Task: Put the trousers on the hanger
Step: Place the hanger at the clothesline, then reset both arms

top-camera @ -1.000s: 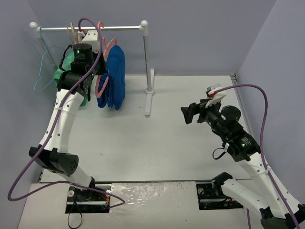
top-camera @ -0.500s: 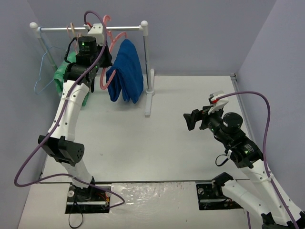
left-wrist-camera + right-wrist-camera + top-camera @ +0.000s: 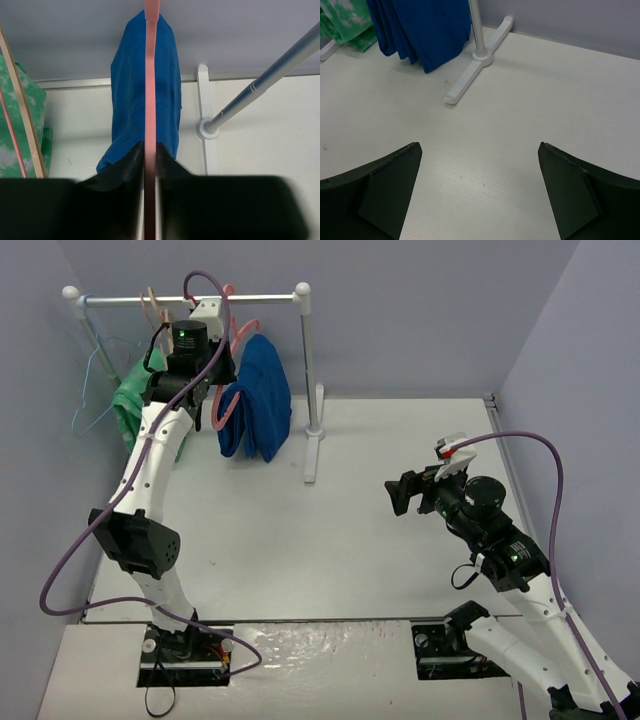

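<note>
from above, the left fingers [image 3: 212,375] clench the hanger [image 3: 232,405] with the trousers [image 3: 258,400] draped over it just right of them; left wrist view, trousers hang straight ahead; right wrist view, right fingers [image 3: 479,170] released, trousers far ahead-left.

It is bright in here, with soft, even light all over. The white counter [image 3: 400,440] shows only faint shadows, like the one by the rack foot [image 3: 462,85]. In the left wrist view the black jaws look fuzzy; farther things are sharp.
</note>
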Robot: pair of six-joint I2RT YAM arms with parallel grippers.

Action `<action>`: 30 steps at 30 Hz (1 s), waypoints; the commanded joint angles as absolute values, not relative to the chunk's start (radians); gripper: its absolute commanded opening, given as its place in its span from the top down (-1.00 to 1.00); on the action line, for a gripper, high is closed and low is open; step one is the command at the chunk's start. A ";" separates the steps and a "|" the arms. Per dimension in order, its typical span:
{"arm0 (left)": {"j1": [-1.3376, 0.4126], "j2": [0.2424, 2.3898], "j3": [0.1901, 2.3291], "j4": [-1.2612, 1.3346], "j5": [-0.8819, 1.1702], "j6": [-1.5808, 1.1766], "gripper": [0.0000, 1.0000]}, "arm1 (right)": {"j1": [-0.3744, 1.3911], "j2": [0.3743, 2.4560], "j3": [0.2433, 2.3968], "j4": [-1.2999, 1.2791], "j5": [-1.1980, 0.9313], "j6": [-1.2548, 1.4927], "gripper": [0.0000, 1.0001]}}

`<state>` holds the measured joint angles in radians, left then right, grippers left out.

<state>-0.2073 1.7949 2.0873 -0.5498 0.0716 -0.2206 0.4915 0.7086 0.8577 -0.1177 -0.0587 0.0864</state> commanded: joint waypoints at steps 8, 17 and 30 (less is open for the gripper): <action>-0.199 1.480 2.012 -0.424 -0.041 -0.170 -0.62 | 0.489 0.699 0.907 -0.067 0.016 0.088 -1.00; -0.200 1.146 1.760 -0.609 -0.031 -0.201 -0.84 | 0.491 0.684 0.968 -0.144 0.144 0.085 -1.00; -0.200 0.511 1.148 -0.803 -0.245 -0.217 -0.94 | 0.500 0.542 0.882 -0.147 0.251 0.104 -1.00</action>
<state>-0.2073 0.6313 1.2312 -0.7823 -0.1745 -0.1986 0.4923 0.5750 0.9043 -0.2017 0.1830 0.0877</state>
